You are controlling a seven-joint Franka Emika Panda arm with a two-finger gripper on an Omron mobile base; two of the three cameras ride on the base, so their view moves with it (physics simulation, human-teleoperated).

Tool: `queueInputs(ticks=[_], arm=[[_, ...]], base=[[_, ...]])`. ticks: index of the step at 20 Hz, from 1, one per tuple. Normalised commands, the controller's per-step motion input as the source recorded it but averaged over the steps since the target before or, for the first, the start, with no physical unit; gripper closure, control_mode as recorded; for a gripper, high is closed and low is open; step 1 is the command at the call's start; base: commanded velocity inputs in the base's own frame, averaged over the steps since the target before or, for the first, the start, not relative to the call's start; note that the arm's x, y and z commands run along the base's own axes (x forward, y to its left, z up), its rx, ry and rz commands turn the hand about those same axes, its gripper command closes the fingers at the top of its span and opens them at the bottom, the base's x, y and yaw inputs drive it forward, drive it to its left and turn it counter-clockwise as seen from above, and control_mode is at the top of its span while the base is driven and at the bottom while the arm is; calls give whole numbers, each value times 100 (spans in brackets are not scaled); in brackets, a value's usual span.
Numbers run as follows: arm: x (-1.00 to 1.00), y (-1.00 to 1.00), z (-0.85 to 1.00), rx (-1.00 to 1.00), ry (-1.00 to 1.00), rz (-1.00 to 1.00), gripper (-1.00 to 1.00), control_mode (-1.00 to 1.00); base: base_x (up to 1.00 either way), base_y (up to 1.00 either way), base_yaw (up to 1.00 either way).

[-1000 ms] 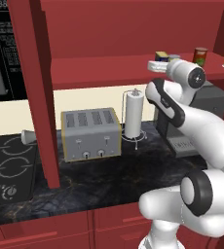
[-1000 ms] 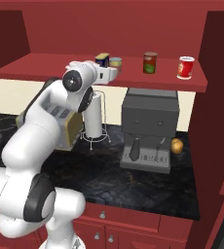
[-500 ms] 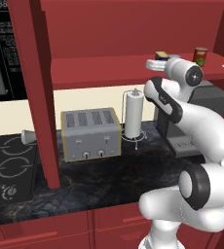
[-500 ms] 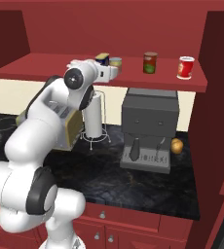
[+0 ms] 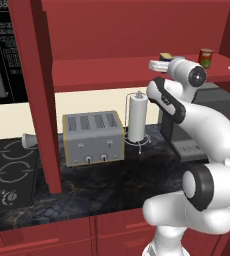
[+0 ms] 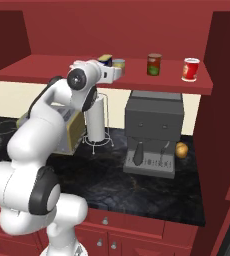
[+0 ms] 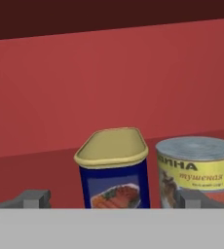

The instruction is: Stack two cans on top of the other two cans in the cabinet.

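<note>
Where shelf flat: rounded-oblong blue tin (image 7: 113, 170)

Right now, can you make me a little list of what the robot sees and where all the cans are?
gripper: open, fingers either side of the blue can, not closed on it
blue can: upright on the cabinet shelf, yellow lid
round can: beside the blue can, silver top, yellow label
dark red can: further along the shelf, alone
red-and-white can: near the shelf's end, alone
stacked: nothing yet
</note>
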Motion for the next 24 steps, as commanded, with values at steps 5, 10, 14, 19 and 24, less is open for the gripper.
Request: queueInputs(ticks=[5, 10, 14, 19, 24], arm=[[7, 0, 0, 0, 0, 0, -100, -100], [4, 0, 0, 0, 0, 0, -100, -100], [3, 0, 0, 0, 0, 0, -100, -100], [3, 0, 0, 0, 0, 0, -100, -100], [0, 0, 0, 0, 0, 0, -100, -100]], base=[[0, 0, 0], [0, 0, 0], [0, 0, 0], [0, 0, 0], [0, 0, 0]])
